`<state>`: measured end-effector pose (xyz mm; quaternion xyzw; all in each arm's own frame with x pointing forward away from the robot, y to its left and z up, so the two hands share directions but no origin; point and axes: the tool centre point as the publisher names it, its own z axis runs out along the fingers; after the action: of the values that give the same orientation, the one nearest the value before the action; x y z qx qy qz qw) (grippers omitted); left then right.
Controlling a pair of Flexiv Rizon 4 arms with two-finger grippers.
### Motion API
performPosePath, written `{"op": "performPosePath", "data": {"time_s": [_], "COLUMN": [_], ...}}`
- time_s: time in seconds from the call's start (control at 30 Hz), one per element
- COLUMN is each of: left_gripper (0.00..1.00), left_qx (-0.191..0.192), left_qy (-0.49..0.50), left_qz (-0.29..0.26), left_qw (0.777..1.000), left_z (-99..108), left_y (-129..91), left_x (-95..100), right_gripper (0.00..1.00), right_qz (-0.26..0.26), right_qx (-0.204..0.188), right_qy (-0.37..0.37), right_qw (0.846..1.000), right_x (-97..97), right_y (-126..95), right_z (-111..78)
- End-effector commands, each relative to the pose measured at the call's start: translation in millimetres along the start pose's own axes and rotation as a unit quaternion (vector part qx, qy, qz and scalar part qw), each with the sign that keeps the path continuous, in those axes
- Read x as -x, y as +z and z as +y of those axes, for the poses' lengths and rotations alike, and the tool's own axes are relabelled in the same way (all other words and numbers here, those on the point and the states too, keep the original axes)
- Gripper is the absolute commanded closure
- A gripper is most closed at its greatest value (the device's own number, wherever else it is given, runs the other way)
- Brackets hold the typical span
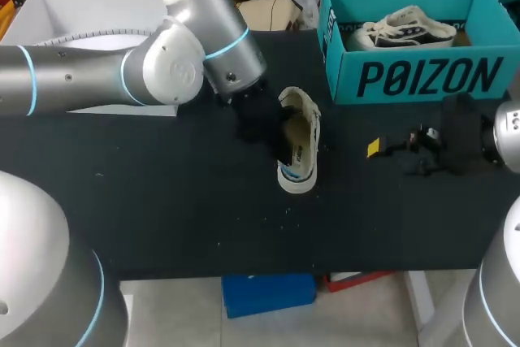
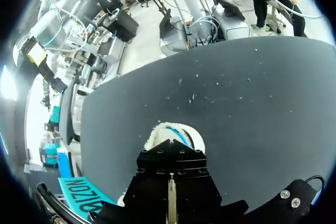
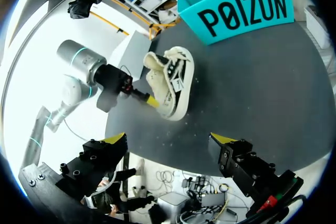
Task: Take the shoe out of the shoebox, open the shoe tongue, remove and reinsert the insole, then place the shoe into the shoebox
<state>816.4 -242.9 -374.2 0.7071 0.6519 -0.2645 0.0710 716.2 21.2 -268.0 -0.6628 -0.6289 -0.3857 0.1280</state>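
Observation:
A cream canvas shoe (image 1: 299,142) with a blue-striped sole stands upright in the middle of the black table (image 1: 162,201). My left gripper (image 1: 272,132) hangs over its opening. In the right wrist view its yellow tips (image 3: 152,101) meet, shut, at the rim of the shoe (image 3: 170,80). From the left wrist, only the shoe's heel (image 2: 176,131) shows past the black gripper body. The teal shoebox (image 1: 406,79) stands at the back right with a second shoe (image 1: 402,28) inside. My right gripper (image 1: 378,150) hovers open to the shoe's right, empty (image 3: 168,139).
A white box (image 1: 89,14) sits at the table's back left, behind my left arm. The teal shoebox (image 3: 236,11) stands beyond the shoe as seen from the right wrist. Bare tabletop lies between the shoe and the table's front edge.

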Motion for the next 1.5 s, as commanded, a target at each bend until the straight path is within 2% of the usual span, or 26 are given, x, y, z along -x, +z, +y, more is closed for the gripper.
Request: {"op": "performPosePath", "data": {"time_s": [0.03, 0.5, 0.77, 0.93, 1.23, 1.5], "left_gripper": [1.00, 1.00, 1.00, 1.00, 1.00, 1.00], "left_qx": [-0.004, -0.009, 0.021, 0.026, 0.020, 0.023], "left_qy": [-0.015, -0.036, -0.020, -0.018, -0.025, -0.023], "left_qz": [0.047, 0.080, 0.094, 0.120, 0.123, 0.122], "left_qw": [0.999, 0.996, 0.995, 0.992, 0.992, 0.992], "left_z": [5.3, 13.6, 1.9, -5.1, -0.5, 9.1], "left_y": [6.9, 21.0, -9.1, -16.4, -6.8, 0.2], "left_x": [0.4, -8.4, -6.7, -13.0, -21.5, -15.0], "right_gripper": [0.00, 0.00, 0.00, 0.00, 0.00, 0.00], "right_qz": [-0.001, -0.001, -0.001, -0.001, -0.001, -0.001], "right_qx": [-0.001, -0.001, -0.001, -0.001, -0.001, -0.001], "right_qy": [0.000, 0.000, 0.000, 0.000, 0.000, 0.000], "right_qw": [1.000, 1.000, 1.000, 1.000, 1.000, 1.000], "right_x": [-0.8, -0.8, -0.8, -0.8, -0.8, -0.8], "right_y": [0.5, 0.5, 0.5, 0.5, 0.5, 0.5], "right_z": [0.3, 0.3, 0.3, 0.3, 0.3, 0.3]}}
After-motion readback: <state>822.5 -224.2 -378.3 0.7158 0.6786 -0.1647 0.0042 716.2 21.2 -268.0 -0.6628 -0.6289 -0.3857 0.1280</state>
